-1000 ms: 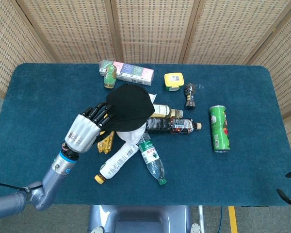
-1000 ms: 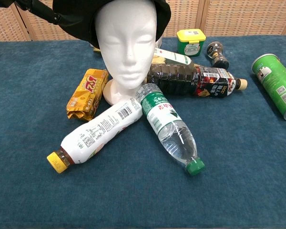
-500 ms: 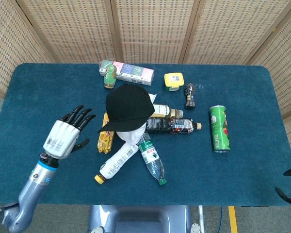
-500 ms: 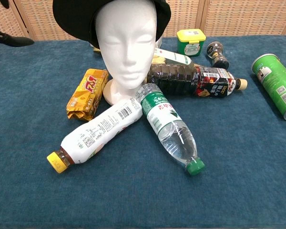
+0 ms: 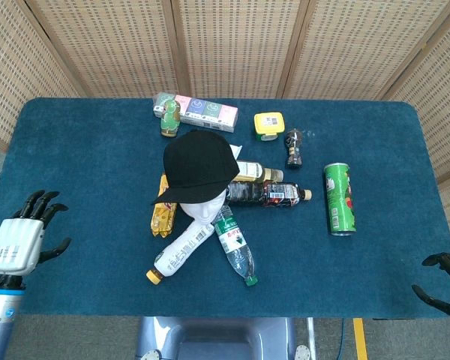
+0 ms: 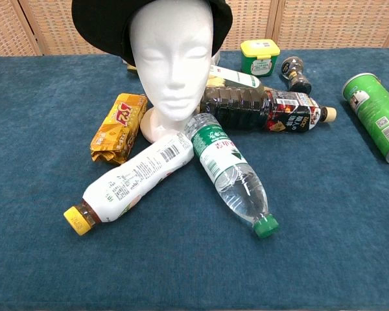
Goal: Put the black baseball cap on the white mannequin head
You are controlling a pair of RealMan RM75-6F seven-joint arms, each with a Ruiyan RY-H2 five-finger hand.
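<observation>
The left hand (image 5: pixel 16 238) sits at the lower left edge of the head view, over the table's near left corner, its fingers (image 5: pixel 37 201) spread apart and holding nothing. The right hand (image 5: pixel 444 283) shows only at the lower right corner of the head view, over the table's near right corner; a few dark fingers curve there, apart from one another with nothing between them. Neither hand appears in the chest view.

Well apart from both hands, near the middle of the blue table (image 5: pixel 82 150), the black cap (image 5: pixel 198 165) sits on top of the white mannequin head (image 6: pixel 171 58), its brim pointing toward the lower left of the head view. In the chest view the cap covers the crown and hangs behind the face.

Around the head's base lie a white bottle with a yellow lid (image 6: pixel 131 181), a clear bottle with a green lid (image 6: pixel 228 172), a dark bottle (image 6: pixel 262 107) and a yellow snack packet (image 6: pixel 118 126). A green can (image 5: pixel 338 198) lies on its side to the right. Near the top of the head view are a long box (image 5: pixel 202 109) and a small yellow-lidded tub (image 5: pixel 268 124).
</observation>
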